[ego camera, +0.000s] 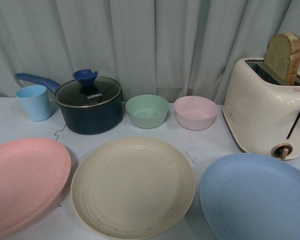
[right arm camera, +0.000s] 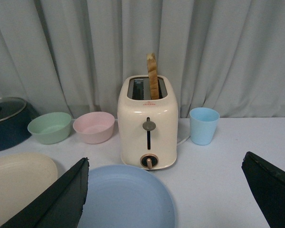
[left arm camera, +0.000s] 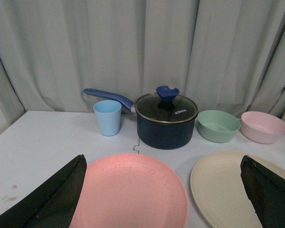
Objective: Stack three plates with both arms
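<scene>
Three plates are laid flat, face up, in a row along the near edge of the surface (ego camera: 205,145). The pink plate (ego camera: 25,182) is at 8 o'clock, the cream plate (ego camera: 132,187) at 6 and the blue plate (ego camera: 255,195) at 4, just beside one another and unstacked. As they are round, no long axis or heading can be told. The left hand (left arm camera: 162,161) is released, with the pink plate seen between its wide-spread fingers (left arm camera: 47,199). The right hand (right arm camera: 166,159) is likewise spread, with the blue plate between. Farther back are set a cup (ego camera: 35,102) at 10, a lidded pot (ego camera: 90,107) at 11, a green bowl (ego camera: 147,111) at 12, a pink bowl (ego camera: 195,112) at 1 and a toaster (ego camera: 262,112) with bread (ego camera: 284,55) at 2.
</scene>
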`<move>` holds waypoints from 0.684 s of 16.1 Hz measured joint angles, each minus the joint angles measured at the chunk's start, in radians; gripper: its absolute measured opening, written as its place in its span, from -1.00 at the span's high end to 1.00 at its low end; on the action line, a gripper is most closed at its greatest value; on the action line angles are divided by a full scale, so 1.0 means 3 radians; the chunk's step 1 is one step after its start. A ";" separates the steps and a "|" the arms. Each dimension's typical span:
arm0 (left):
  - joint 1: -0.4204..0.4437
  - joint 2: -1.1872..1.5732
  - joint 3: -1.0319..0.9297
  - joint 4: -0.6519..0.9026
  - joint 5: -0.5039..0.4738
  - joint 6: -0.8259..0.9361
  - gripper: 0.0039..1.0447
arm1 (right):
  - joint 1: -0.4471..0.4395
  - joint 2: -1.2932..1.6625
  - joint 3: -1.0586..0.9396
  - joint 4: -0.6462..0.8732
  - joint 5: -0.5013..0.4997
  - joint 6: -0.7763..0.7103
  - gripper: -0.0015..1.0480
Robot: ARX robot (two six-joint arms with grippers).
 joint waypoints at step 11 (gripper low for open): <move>0.0000 0.0000 0.0000 0.0000 0.0000 0.0000 -0.88 | 0.0000 0.0000 0.0000 0.0000 0.0000 0.0000 -0.87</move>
